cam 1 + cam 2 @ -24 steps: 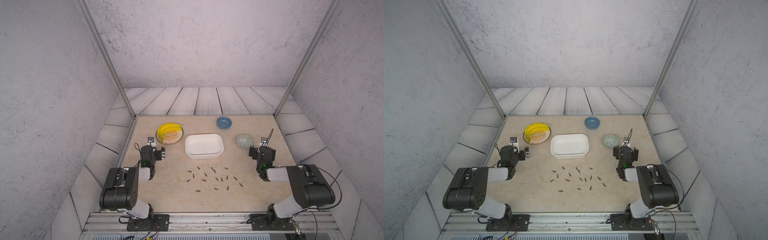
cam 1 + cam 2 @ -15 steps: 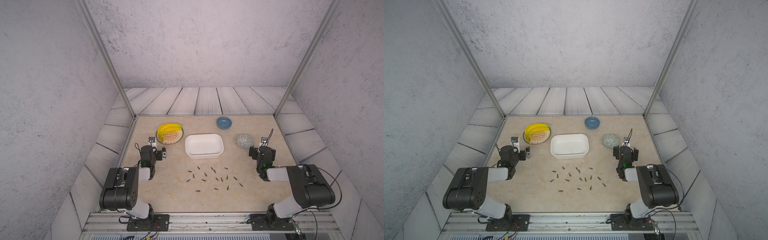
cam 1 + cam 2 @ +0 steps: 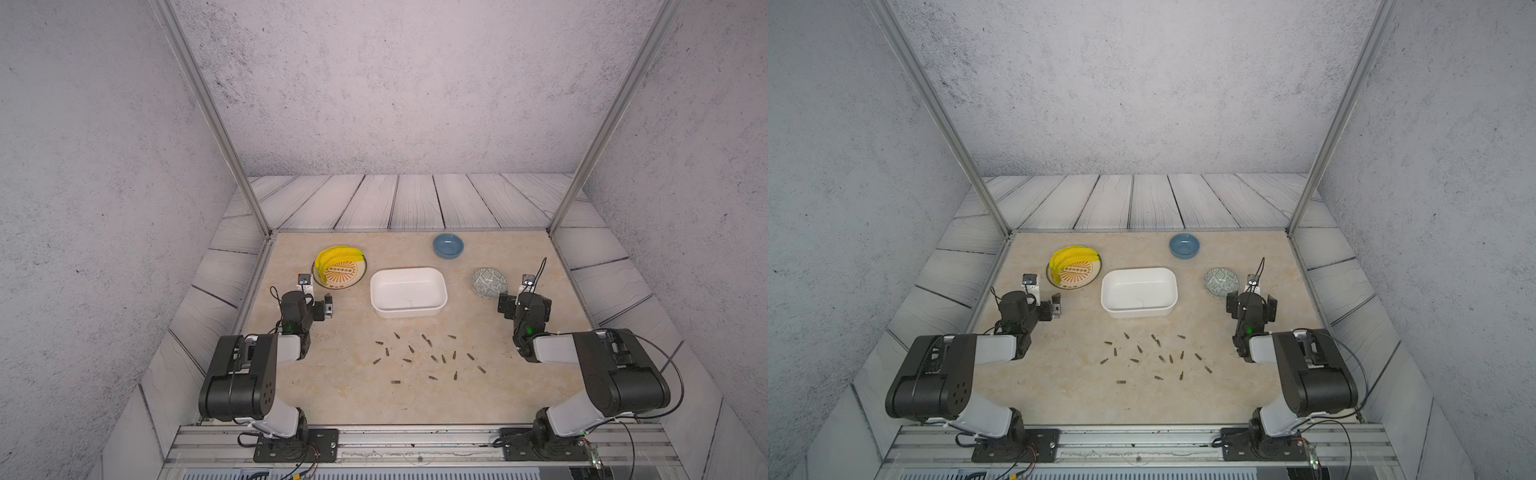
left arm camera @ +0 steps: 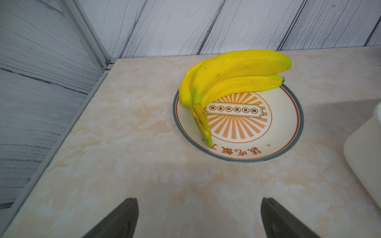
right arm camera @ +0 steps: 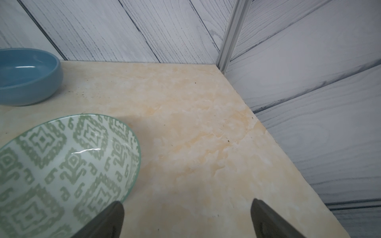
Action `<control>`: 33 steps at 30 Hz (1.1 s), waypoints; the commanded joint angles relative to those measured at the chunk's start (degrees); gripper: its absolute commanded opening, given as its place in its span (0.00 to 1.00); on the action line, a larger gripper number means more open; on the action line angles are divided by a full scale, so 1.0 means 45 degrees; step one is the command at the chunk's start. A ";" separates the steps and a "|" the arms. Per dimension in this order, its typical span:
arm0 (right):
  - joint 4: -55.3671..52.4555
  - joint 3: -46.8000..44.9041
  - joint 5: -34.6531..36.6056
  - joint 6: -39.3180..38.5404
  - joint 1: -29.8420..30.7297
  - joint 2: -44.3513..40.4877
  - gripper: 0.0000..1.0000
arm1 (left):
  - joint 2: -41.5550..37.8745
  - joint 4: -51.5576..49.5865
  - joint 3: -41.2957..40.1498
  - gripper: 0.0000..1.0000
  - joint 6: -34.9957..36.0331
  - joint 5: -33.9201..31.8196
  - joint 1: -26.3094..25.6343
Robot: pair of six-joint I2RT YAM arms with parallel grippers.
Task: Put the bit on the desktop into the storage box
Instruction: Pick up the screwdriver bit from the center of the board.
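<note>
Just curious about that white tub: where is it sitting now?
In both top views the storage box sits between the banana plate, on the left arm's side, and the patterned bowl, on the right arm's, with scattered bits nearer the robot.

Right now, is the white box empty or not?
Empty: the box shows a bare white floor; the bits lie outside, on the desktop.
</note>
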 commanded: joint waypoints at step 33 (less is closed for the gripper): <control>-0.0837 0.0472 -0.1087 -0.0684 -0.0028 -0.1026 0.98 | -0.1138 -0.5716 0.2842 0.98 -0.1347 -0.1275 0.0539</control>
